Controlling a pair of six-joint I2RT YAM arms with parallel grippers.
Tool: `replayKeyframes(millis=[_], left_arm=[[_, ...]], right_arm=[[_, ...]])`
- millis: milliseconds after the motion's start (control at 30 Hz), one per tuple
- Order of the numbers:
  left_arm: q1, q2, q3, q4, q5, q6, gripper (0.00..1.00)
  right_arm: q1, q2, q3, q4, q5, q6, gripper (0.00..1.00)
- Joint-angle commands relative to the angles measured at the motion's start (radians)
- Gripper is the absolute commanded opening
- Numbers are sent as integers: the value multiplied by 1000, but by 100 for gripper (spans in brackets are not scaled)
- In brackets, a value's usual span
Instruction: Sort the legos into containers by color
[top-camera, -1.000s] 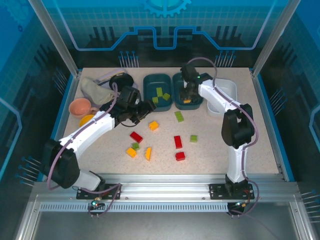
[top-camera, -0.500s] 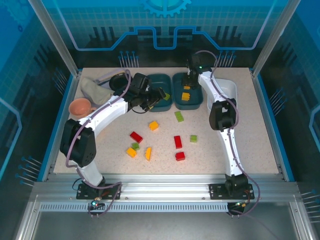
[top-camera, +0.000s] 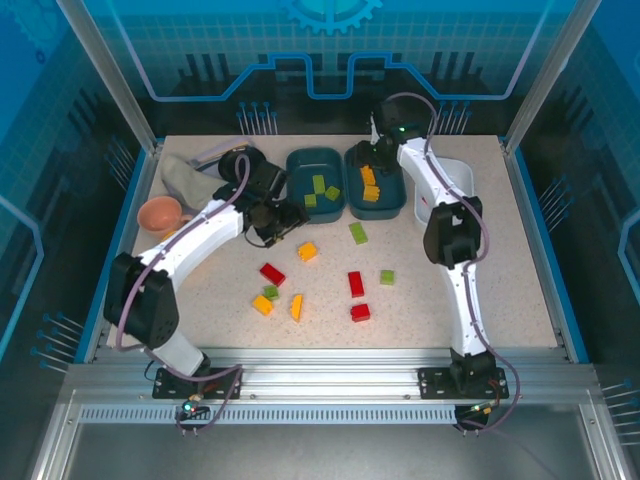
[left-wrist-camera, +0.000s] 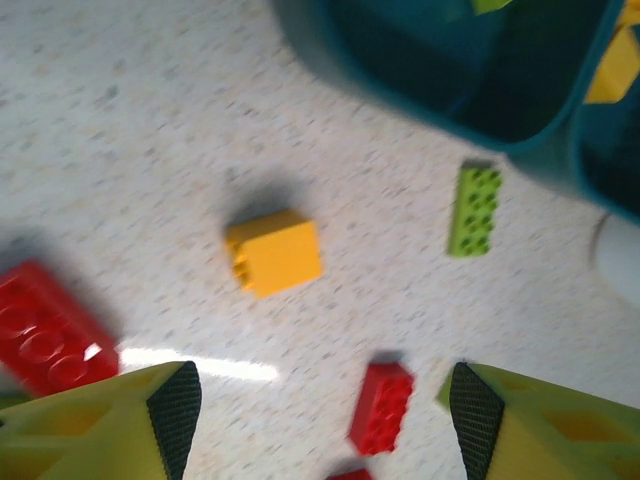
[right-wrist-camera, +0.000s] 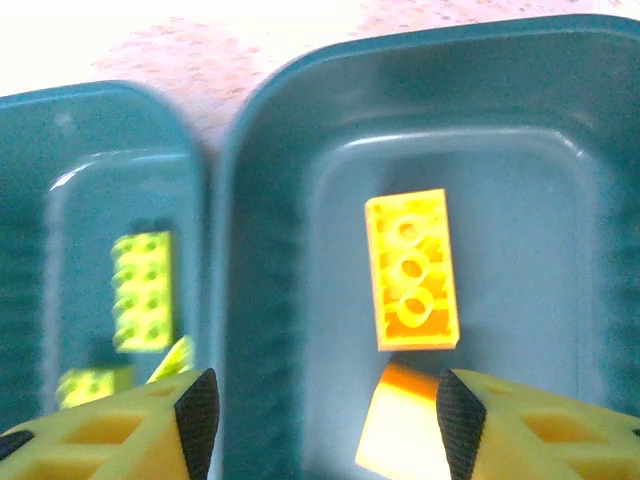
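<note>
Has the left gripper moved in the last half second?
Yes. The left gripper has drawn back from over the left teal tub, toward the near-left, and now hangs above the table beside it.

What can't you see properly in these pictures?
- White tub, top view: right arm covers part, so its contents are unclear.
- Lower orange brick, right wrist view: cut off by bottom edge.
- Left red brick, left wrist view: blurred, cut off by left edge.
</note>
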Motion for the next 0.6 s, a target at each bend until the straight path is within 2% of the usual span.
replayKeyframes(millis=[0, 100, 300, 400, 567], left_arm=[[4, -44, -60, -129, -49, 115, 70], [4, -52, -131, -155, -68, 195, 71], [3, -10, -208, -102, -57, 259, 71], [1, 43, -204, -97, -49, 261, 71], [-6, 65, -227, -113, -67, 248, 70]], right_arm=[[94, -272, -231, 148, -49, -31, 62], [164, -463, -525, 303, -124, -38, 64], [251, -761, -1004, 539, -431, -1, 69], [280, -855, -1139, 544, -469, 14, 70], [305, -952, -1249, 500, -452, 20, 70]])
